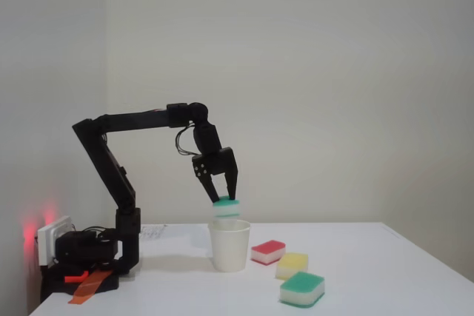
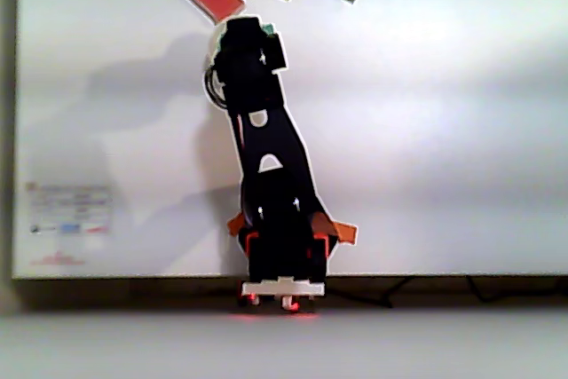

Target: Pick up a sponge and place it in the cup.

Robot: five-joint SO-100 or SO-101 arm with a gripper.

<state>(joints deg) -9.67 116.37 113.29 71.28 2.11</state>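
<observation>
Pinching a soft green-topped sponge (image 1: 226,205) just above the tapered paper cup (image 1: 229,246), the fingers (image 1: 224,196) clamp it, with red (image 1: 268,251), yellow (image 1: 292,264) and green (image 1: 302,288) rounded sponges near on the white surface (image 1: 385,271).

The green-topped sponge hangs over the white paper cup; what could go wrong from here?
1. The green-topped sponge looks narrower than the white paper cup, but it may catch on the rim if lowered off-centre.
2. The black two-finger gripper pinches only its top; pushing down could tip the light cup.
</observation>
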